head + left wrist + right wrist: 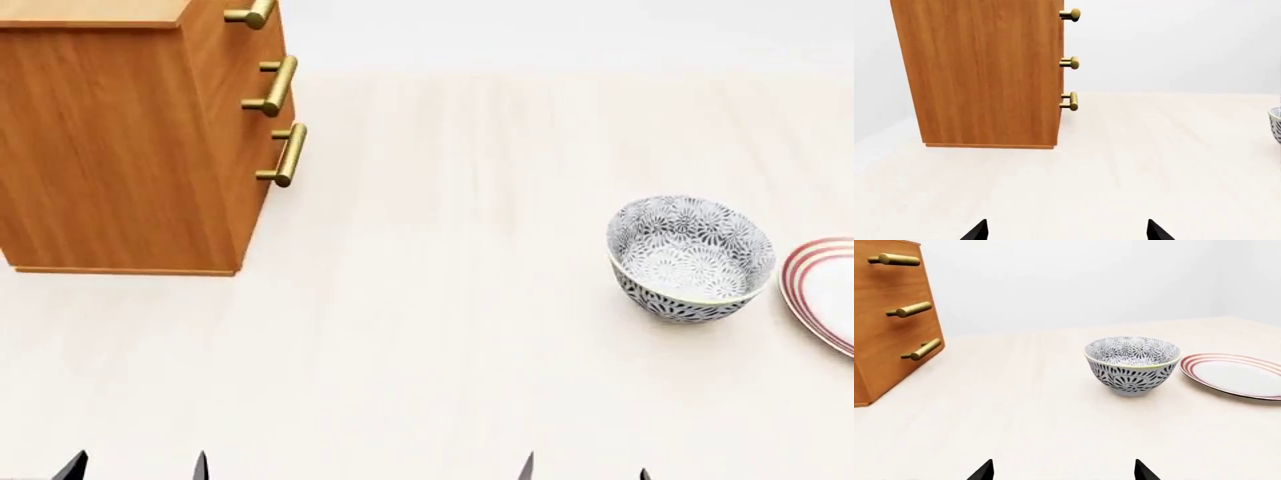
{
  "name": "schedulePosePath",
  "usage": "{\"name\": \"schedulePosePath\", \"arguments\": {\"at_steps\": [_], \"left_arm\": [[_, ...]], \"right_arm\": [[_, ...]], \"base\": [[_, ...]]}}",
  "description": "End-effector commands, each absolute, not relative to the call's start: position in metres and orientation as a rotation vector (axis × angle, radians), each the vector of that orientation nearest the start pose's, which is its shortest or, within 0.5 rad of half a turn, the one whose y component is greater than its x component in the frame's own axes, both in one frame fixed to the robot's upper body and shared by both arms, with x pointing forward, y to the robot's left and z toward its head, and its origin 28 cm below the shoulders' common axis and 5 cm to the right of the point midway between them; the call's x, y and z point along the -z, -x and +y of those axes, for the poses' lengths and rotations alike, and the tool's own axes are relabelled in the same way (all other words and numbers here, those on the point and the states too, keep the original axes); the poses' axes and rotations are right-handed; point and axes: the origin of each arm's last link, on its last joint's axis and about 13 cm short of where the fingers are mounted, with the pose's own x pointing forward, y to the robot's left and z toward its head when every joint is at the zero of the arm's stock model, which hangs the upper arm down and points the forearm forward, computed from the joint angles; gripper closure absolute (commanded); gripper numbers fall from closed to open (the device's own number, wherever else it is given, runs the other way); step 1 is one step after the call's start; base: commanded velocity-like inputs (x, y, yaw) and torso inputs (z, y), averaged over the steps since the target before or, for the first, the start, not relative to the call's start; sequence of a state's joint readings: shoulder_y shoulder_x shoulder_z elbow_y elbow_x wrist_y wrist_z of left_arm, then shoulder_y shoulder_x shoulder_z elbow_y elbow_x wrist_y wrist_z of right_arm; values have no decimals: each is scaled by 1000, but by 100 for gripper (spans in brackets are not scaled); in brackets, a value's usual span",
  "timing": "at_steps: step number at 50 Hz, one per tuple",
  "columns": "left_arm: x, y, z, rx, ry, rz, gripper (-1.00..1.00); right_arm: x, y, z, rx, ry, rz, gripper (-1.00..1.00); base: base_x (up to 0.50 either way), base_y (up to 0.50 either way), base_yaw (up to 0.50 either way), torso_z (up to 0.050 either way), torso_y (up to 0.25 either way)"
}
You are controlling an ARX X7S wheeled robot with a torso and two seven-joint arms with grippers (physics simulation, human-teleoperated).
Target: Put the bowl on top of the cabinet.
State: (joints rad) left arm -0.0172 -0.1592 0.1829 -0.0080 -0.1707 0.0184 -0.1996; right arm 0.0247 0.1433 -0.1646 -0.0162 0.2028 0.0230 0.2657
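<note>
Pale table (441, 350) — bowl (691, 257) upright, well apart from cabinet (120, 150).

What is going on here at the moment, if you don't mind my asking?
Nothing is being handled yet. The bowl sits upright on the table, beside a red-ringed plate. The cabinet stands apart from it on the robot's left side, and nothing shows on the visible part of its top. The left gripper and right gripper are open and empty, short of the bowl.
</note>
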Motion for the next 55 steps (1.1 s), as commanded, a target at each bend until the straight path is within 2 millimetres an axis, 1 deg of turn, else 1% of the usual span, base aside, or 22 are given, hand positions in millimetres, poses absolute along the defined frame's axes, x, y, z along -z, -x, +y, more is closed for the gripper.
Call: {"name": "schedulePosePath", "arguments": {"at_steps": [1,7,12,14,16,18,19,20,23,32,33,40,41,55], "left_arm": [[-14,-211,206,-18,15,2,-100],[-16,-209,206,-19,21,-7,-100],[-31,-195,201,22,24,-67,-100],[-38,-186,199,46,27,-98,-100],[-41,-182,197,53,25,-111,-100],[-46,-175,195,53,7,-134,-100],[-50,-170,194,65,5,-156,-100],[-50,-169,194,65,5,-156,-100],[-55,-161,191,73,-4,-185,-100],[-62,-151,190,94,0,-218,-100],[-64,-149,190,95,1,-231,-100],[-64,-150,191,88,-1,-232,-100],[-64,-149,191,81,-9,-238,-100],[-64,-149,191,80,-8,-239,-100]], "right_arm": [[-17,-214,-95,99,-42,28,-100],[-19,-212,-95,97,-49,20,-100],[-29,-198,-97,101,-61,-27,-100],[-34,-189,-97,95,-61,-61,-100],[-37,-184,-97,88,-66,-75,-100],[-41,-176,-98,67,-78,-91,-100],[-45,-168,-99,61,-84,-115,-100],[-45,-168,-99,61,-84,-115,-100],[-51,-158,-101,55,-96,-143,-100],[-60,-145,-105,59,-151,-157,-100],[-61,-138,-105,45,-146,-185,-100],[-62,-134,-105,35,-144,-200,-100],[-62,-130,-105,37,-130,-219,-100],[-61,-131,-104,40,-127,-221,-100]], "base": [[0,0,0,0,0],[0,0,0,0,0],[0,0,0,0,0],[0,0,0,0,0],[0,0,0,0,0],[0,0,0,0,0],[0,0,0,0,0],[0,0,0,0,0],[0,0,0,0,0],[0,0,0,0,0],[0,0,0,0,0],[0,0,0,0,0],[168,0,0,0,0],[170,0,0,0,0]]}}
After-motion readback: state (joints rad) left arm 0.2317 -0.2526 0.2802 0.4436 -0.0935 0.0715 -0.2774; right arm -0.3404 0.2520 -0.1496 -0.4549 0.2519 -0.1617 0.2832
